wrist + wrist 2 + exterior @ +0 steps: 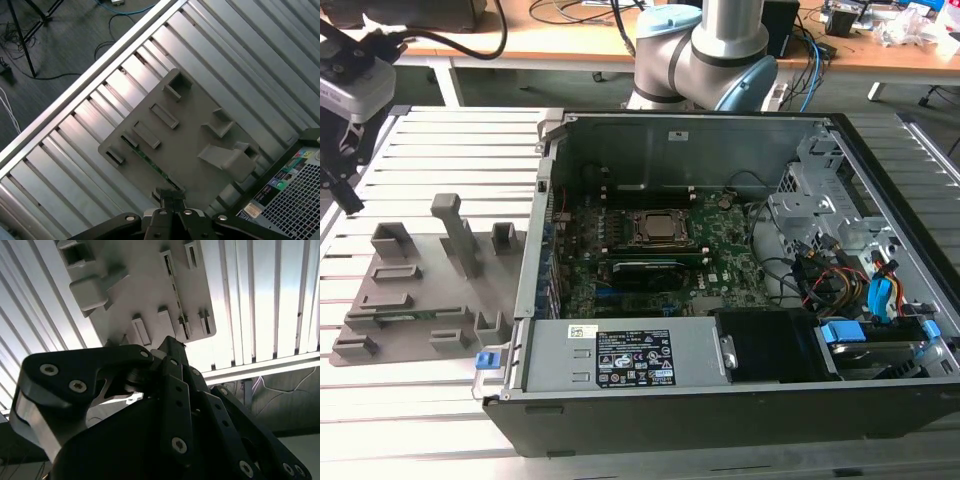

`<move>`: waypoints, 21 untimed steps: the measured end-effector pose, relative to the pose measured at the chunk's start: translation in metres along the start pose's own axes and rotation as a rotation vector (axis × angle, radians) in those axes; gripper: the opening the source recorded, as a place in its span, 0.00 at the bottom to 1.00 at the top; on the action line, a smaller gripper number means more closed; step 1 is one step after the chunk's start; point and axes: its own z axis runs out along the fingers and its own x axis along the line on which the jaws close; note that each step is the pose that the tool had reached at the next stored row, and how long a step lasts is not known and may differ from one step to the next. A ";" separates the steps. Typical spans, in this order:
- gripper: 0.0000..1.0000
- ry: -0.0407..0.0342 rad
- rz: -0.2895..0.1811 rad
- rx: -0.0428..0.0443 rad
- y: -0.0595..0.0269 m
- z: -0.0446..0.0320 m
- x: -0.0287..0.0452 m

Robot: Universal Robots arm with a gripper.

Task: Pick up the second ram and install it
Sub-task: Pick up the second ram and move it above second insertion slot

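Exterior view, upper left: the gripper (348, 195) hangs over the grey fixture plate (410, 290), fingertips seemingly pinched together and empty. In the first wrist view, the second ram (150, 161) sits slotted in the plate, likely for easy gripping.

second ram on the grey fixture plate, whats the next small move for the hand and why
Probably lower the hand toward the second ram: in the first wrist view it hangs above the grey fixture plate, near one end of the green stick, which lies in its slot untouched.
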 end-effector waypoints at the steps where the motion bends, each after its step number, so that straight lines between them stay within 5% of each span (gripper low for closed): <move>1: 0.11 0.0005 -0.015 -0.0003 0.0000 0.0000 0.0000; 21: 0.11 0.0104 -0.289 -0.0065 0.0000 0.0000 0.0000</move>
